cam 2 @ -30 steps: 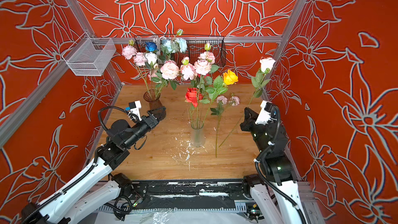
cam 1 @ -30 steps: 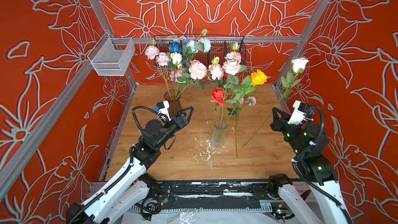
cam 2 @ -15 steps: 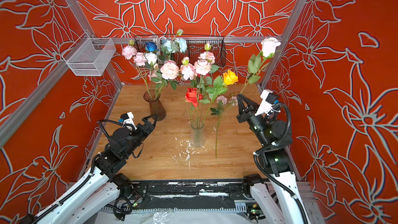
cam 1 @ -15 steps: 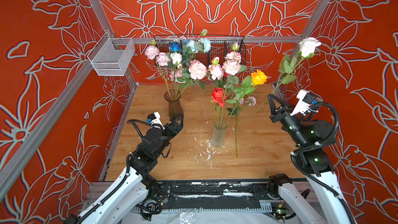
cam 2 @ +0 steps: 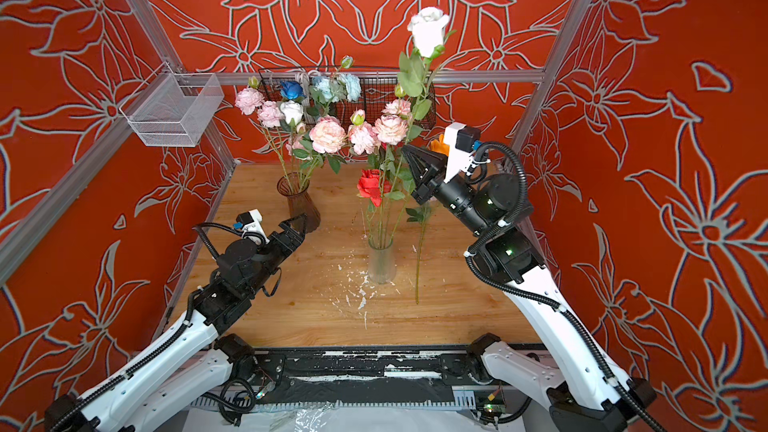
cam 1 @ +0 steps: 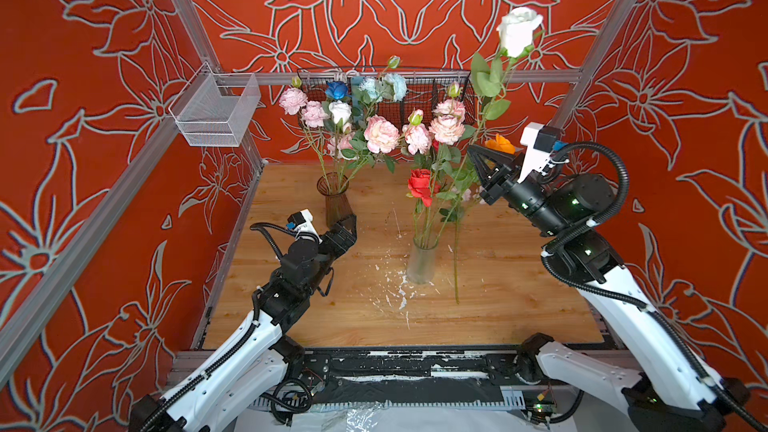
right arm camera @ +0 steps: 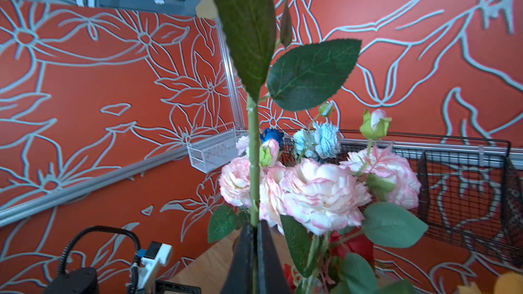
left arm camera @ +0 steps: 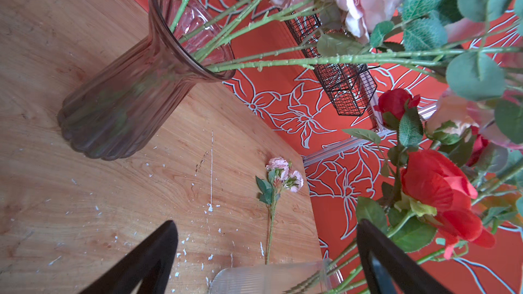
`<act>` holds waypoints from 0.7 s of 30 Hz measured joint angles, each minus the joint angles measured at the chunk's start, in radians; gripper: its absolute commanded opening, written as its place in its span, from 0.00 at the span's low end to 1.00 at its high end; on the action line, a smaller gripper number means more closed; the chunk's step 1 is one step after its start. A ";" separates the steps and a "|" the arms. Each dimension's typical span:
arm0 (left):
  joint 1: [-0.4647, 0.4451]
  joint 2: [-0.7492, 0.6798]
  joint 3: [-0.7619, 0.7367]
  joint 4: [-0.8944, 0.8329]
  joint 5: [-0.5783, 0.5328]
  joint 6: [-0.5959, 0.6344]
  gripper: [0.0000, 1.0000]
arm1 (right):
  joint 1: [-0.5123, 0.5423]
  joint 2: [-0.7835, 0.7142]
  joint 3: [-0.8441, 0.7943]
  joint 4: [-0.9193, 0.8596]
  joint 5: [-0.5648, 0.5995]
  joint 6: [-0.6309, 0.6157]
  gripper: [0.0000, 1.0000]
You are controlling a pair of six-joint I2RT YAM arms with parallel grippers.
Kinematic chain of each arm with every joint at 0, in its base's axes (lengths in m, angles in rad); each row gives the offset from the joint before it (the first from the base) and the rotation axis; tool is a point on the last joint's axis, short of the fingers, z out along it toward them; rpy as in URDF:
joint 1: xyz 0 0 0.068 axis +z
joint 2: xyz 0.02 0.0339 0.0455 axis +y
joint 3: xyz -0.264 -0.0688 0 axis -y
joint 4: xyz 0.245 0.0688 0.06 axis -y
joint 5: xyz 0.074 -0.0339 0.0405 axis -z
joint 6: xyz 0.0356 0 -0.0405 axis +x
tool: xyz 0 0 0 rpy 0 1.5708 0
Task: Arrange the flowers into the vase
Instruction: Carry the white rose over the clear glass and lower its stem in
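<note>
Bright, even light; blurred wrist-view foregrounds.

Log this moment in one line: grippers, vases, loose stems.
right gripper: shut on white rose | left gripper: open, empty, near brown vase | clear vase: red rose in | pink sprig: lying on table

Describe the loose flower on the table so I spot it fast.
Find the clear ribbed vase on the wooden table. Just right of it a long stem lies flat, small pale pink blooms at its far end. No other flower lies down.
</note>
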 measured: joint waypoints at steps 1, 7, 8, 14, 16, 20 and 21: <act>0.002 0.005 0.000 0.006 0.003 0.002 0.98 | 0.005 0.005 0.000 -0.009 0.011 -0.020 0.00; 0.023 0.041 0.000 0.051 0.036 0.011 0.98 | 0.052 0.062 0.000 -0.046 0.076 -0.129 0.00; 0.029 0.048 0.000 0.056 0.043 0.010 0.98 | 0.059 0.071 -0.002 -0.050 0.082 -0.143 0.00; 0.055 0.066 0.000 0.076 0.073 0.008 0.98 | 0.092 0.070 -0.044 -0.067 0.103 -0.186 0.00; 0.059 0.068 0.000 0.082 0.079 0.008 0.98 | 0.102 0.069 -0.060 -0.073 0.103 -0.193 0.00; 0.068 0.070 0.000 0.092 0.095 0.003 0.98 | 0.159 0.068 -0.100 -0.076 0.111 -0.195 0.00; 0.070 0.070 0.000 0.092 0.098 0.000 0.98 | 0.179 0.069 -0.107 -0.079 0.114 -0.199 0.00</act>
